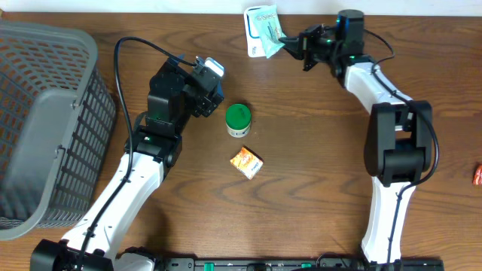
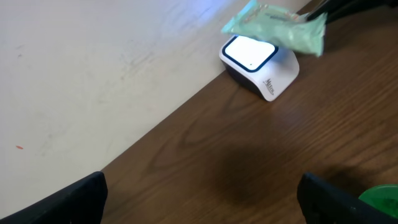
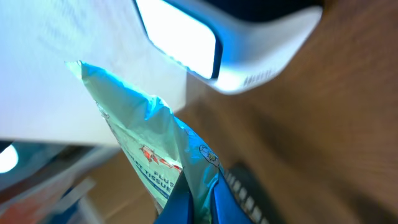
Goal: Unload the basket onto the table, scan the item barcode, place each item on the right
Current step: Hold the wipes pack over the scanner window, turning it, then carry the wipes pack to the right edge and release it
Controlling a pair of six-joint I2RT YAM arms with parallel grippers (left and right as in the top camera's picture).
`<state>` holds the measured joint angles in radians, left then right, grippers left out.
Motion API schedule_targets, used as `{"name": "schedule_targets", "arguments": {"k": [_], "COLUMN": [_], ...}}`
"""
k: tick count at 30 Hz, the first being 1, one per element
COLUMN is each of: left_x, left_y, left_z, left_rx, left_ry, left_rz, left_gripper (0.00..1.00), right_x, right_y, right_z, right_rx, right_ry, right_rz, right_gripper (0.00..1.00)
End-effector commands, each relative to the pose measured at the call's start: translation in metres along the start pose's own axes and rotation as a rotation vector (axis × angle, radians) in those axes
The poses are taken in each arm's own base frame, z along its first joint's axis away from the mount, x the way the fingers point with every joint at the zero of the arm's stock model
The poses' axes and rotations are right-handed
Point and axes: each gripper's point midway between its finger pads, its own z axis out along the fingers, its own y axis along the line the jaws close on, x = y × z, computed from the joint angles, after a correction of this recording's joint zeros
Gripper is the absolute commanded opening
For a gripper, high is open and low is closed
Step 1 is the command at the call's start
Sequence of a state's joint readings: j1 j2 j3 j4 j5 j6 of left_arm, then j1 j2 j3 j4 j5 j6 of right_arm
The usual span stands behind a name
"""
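Tissue packet (image 3: 143, 143): you have it pinched at its lower edge in the right fingers (image 1: 287, 41), which are closed tight on the wrapper. It hangs out ahead of them, lifted off the bench (image 1: 316, 150).
Why held so: the grip sits at one end, so the printed face ahead of the fingers is left bare for the reader. I cannot make out a barcode in any view.
Scanner (image 2: 258, 62): it is just beyond the right fingers, below the packet, with its lit window tilted up. In the left wrist view the packet overlaps the window's far edge and does not cover it squarely.
Step, as I judge it: you are presenting the packet, and it is probably about to be carried away and let go.
Left fingers (image 2: 202, 199): they are spread fully apart and hold nothing. They are aimed at the scanner from well back, which keeps them out of the right arm's way.
Green-lidded tub (image 1: 238, 117): upright, just beside the left fingers, on their right.
Orange box (image 1: 246, 162): flat on the bench, behind the left fingers and nearer the robot.
Basket (image 1: 45, 113): far off to the left fingers' left side.
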<state>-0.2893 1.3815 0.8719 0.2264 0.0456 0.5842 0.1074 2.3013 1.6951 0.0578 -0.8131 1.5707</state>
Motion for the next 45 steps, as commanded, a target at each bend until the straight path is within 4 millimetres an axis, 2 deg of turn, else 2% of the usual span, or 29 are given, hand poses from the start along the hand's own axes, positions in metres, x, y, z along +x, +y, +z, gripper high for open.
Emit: {"name": "schedule_targets", "arguments": {"k": [1,3,5,10,14,17,20,22,25,28,30,33,37,42,45], "left_x": [0.002,0.004,0.004,0.004,0.004,0.004,0.004,0.002,-0.001,-0.003,-0.004,-0.004,-0.004,0.001,0.005], "left_y": [0.004,0.003,0.003,0.003,0.003,0.003,0.003,0.004,0.005,0.006,0.006,0.006,0.006,0.003,0.001], "left_z": [0.001,0.001,0.001,0.001,0.001,0.001,0.001,0.001,0.001,0.001,0.001,0.001,0.001,0.001,0.001], "left_rx": [-0.012,-0.008,-0.007,-0.007,-0.007,-0.007,-0.008,-0.012,-0.017,-0.017,-0.017,-0.018,-0.018,-0.007,0.002], "left_ry": [0.014,0.020,0.023,0.023,0.022,0.022,0.020,0.013,0.003,-0.005,-0.012,-0.012,-0.011,0.008,0.023], "left_rz": [0.012,0.012,0.012,0.012,0.012,0.012,0.012,0.012,0.012,0.011,0.011,0.011,0.011,0.012,0.012], "left_gripper": [0.98,0.98,0.98,0.98,0.98,0.98,0.98,0.98,0.98,0.98,0.98,0.98,0.98,0.98,0.98], "right_x": [-0.014,-0.018,-0.033,-0.040,-0.038,-0.027,-0.024,-0.032,-0.057,-0.080,-0.092,-0.101,-0.110,-0.123,-0.128], "right_y": [0.009,0.008,-0.002,-0.026,-0.027,-0.020,-0.015,-0.017,-0.028,-0.049,-0.067,-0.099,-0.136,-0.177,-0.202], "right_z": [0.009,0.012,0.011,0.008,0.008,0.005,-0.015,-0.041,-0.099,-0.171,-0.227,-0.306,-0.391,-0.458,-0.487], "right_rx": [0.003,0.010,0.063,0.161,0.167,0.144,0.148,0.187,0.301,0.469,0.596,0.784,1.011,1.183,1.255], "right_ry": [-0.179,-0.236,-0.359,-0.430,-0.411,-0.312,-0.242,-0.264,-0.405,-0.610,-0.755,-0.944,-1.105,-1.170,-1.189], "right_rz": [-0.107,-0.117,-0.136,-0.117,-0.128,-0.132,-0.109,-0.085,-0.038,0.024,0.075,0.180,0.262,0.333,0.393], "right_gripper": [0.01,0.01,0.01,0.01,0.01,0.01,0.02,0.02,0.02,0.01,0.01,0.01,0.01,0.01,0.01]}}
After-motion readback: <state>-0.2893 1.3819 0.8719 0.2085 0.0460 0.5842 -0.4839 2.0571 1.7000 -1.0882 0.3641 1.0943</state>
